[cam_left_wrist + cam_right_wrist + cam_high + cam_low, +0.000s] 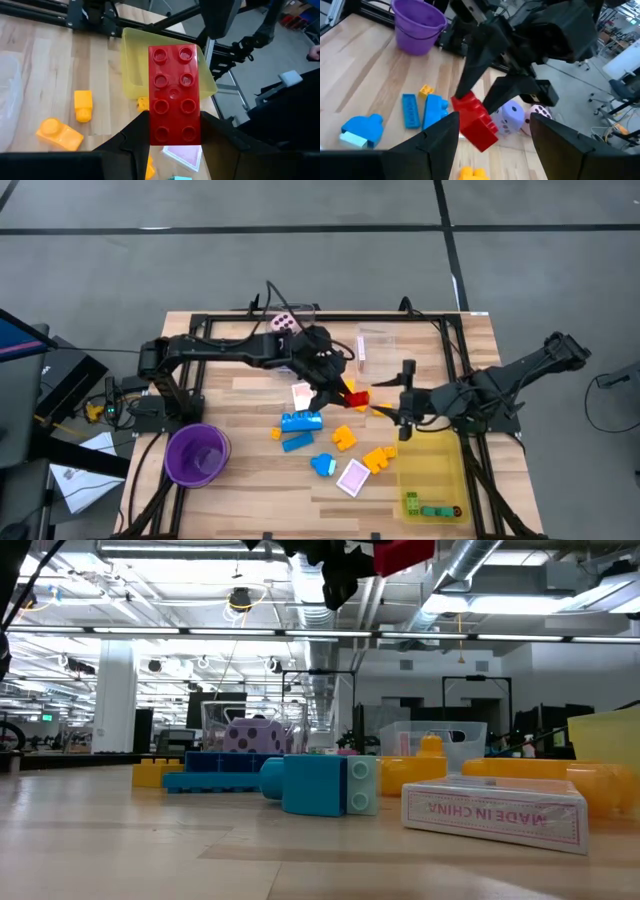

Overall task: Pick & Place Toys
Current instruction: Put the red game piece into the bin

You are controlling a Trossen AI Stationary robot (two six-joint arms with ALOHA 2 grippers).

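Observation:
A red eight-stud brick (175, 90) hangs high above the table's middle, with my left gripper (335, 385) shut on it. In the low view the red brick (405, 554) is up at the top edge. My right gripper (403, 412) stands open just to the brick's right, level with it, with nothing between its fingers. Below lie blue blocks (300, 422), yellow blocks (378, 458) and pink-white cards (353, 477), flat on the wood. Dotted dice (512, 116) sit at the far side. My left gripper pinches the red brick's two long sides between its two fingers, near the brick's end closest to the wrist (175, 136). The fingers (135, 137) slant down from the table's left. The brick sticks out ahead of them, studs toward the wrist camera, lifted clear of the table.
A yellow tray (432, 465) holding a few green pieces stands at the near right, under my right arm. A purple bucket (197, 453) stands near left. Clear boxes (375, 345) sit at the far side. A dark frame borders the tabletop.

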